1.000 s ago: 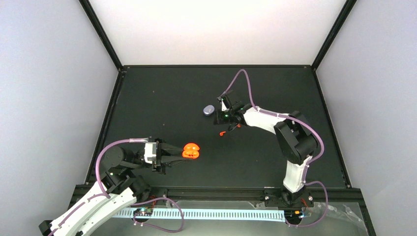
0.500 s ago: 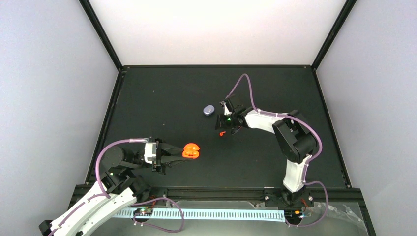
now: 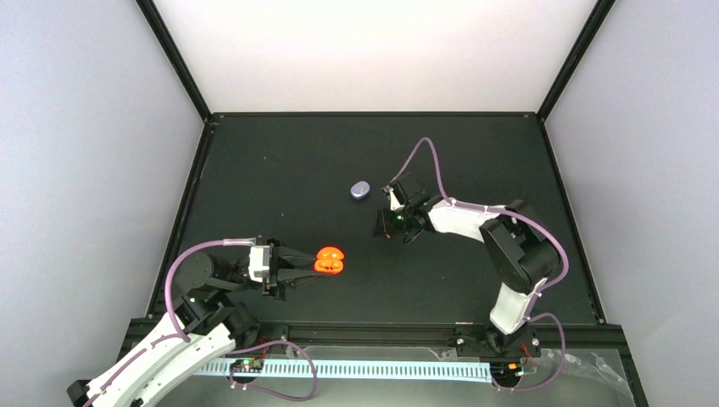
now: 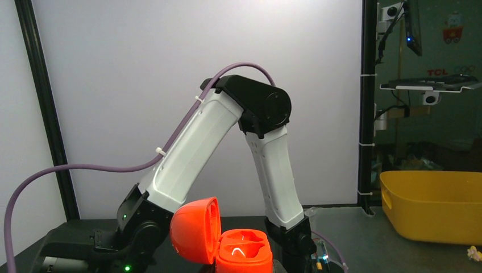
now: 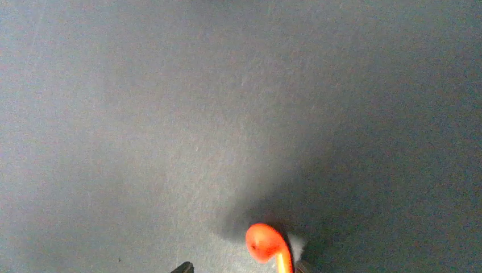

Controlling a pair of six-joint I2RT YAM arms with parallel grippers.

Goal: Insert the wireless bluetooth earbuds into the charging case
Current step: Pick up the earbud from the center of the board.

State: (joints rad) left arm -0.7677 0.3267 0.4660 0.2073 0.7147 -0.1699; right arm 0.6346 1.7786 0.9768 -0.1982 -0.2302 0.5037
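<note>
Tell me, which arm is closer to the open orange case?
Left. The left gripper is right at the open orange case, seemingly gripping its edge. The right gripper hovers farther back and to the right, well apart from it, above a red-orange earbud.

Both arms were of one pattern. The left arm [image 3: 161,354] and the right arm [image 3: 458,219] had smooth white link shells and rounded black joint housings [image 3: 511,244]. The left purple cable [image 3: 175,273] ran outside the left arm's shell. The right purple cable [image 3: 422,153] ran along the right arm, fastened to the white shell by small white ties [image 4: 161,152]. A green indicator light [image 3: 398,218] glowed on the black wrist section of the right arm. The left gripper [image 3: 310,265] had a white body block and black tapered fingers. The bases [image 3: 500,341] were black.
</note>
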